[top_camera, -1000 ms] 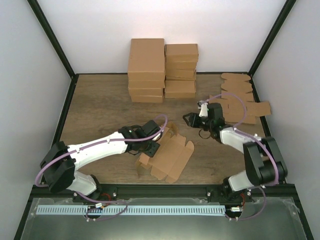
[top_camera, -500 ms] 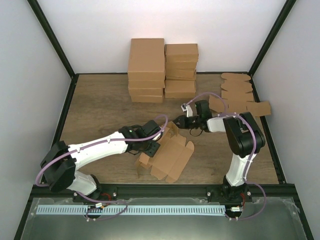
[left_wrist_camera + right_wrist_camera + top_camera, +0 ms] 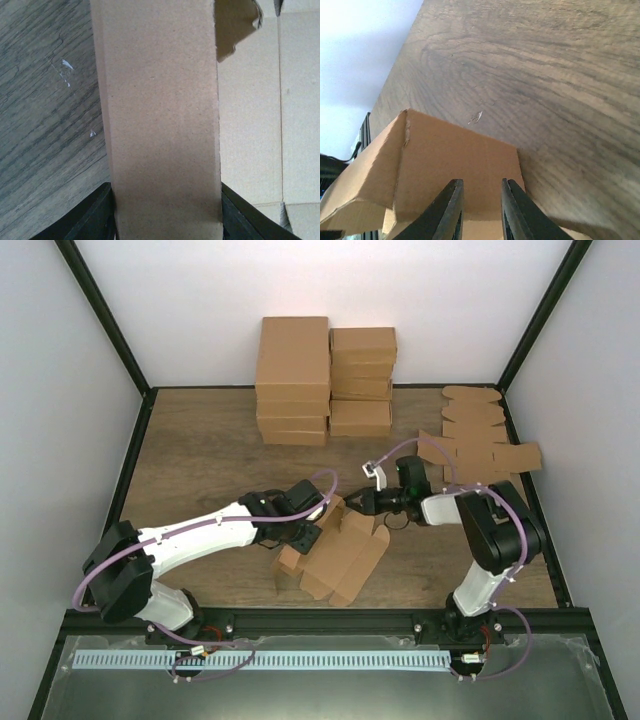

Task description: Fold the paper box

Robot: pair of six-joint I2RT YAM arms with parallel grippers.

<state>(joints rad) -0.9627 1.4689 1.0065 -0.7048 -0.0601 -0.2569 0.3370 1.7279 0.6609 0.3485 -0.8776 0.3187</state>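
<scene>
1. The paper box (image 3: 335, 555) is lying near-centre on the table (image 3: 200, 450), seemingly half-formed: some walls are standing up, while other flaps are lying flat.
2. The left gripper (image 3: 310, 527) is pinching one raised panel.
3. The right gripper (image 3: 481, 182) is meeting a far flap with its fingers narrowed; I cannot tell whether it is gripping.
4. The box is holding nothing; the closed cartons (image 3: 325, 375) sitting far are hiding any contents.

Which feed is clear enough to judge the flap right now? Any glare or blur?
Top external: evenly lit, sharp, no glare on the paper box. Left wrist: the box fills the frame at close range and looks slightly soft. Right wrist: table grain crisp, wall at upper left washed out.
</scene>
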